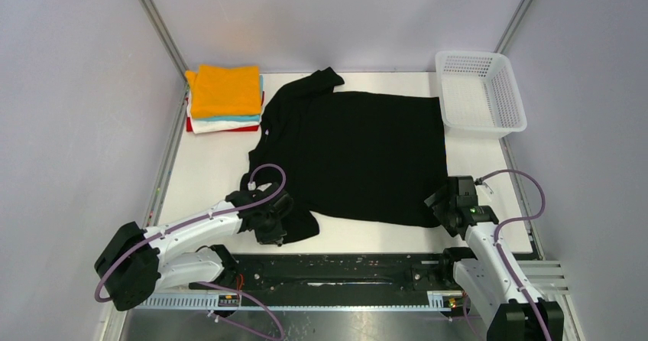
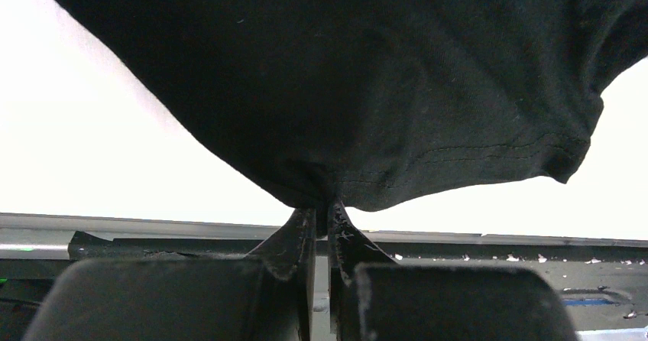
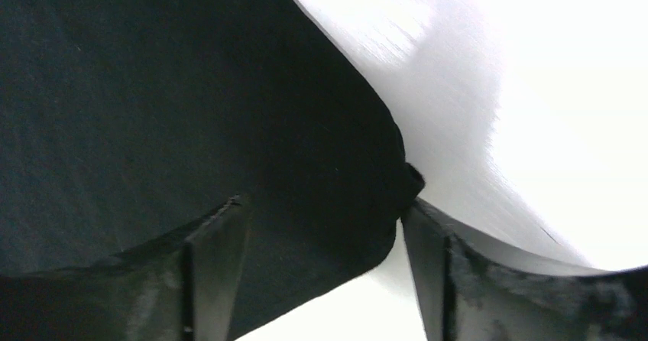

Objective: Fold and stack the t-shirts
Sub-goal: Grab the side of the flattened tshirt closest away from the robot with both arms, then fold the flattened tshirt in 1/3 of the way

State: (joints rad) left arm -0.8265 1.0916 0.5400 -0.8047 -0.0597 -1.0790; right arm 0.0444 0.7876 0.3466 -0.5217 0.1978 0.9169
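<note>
Black t-shirt: the black t-shirt (image 1: 359, 154) lies spread flat in the middle of the table (image 1: 206, 173), with the collar toward the left edge and the hem toward the right edge.
Folded stack: the folded stack (image 1: 225, 100) sits in the far left corner, right beside the black t-shirt's body; orange is on top, then teal, white and red.
Left end effector: the left end effector (image 2: 321, 203) is closed tight on the sleeve near the near left corner; the cloth bunches up into the pinch.
Right end effector: the right end effector (image 3: 322, 203) stands wide, its jaws on both sides of the hem corner near the near right corner, not clamped on it.
Step, as I judge: taking both near corners, to fold the near side over.
Risk one: the right jaws may close on the very tip of the hem only, and the corner slips out when lifted.
Risk two: if only the left side rises, the cloth will drag and wrinkle, so the fold becomes crooked.
Risk three: the left pinch may hold one layer of the sleeve only.
Basket: a white mesh basket (image 1: 508, 96) stands in the far right corner.
Writing: no brand, label or text can be read.
</note>
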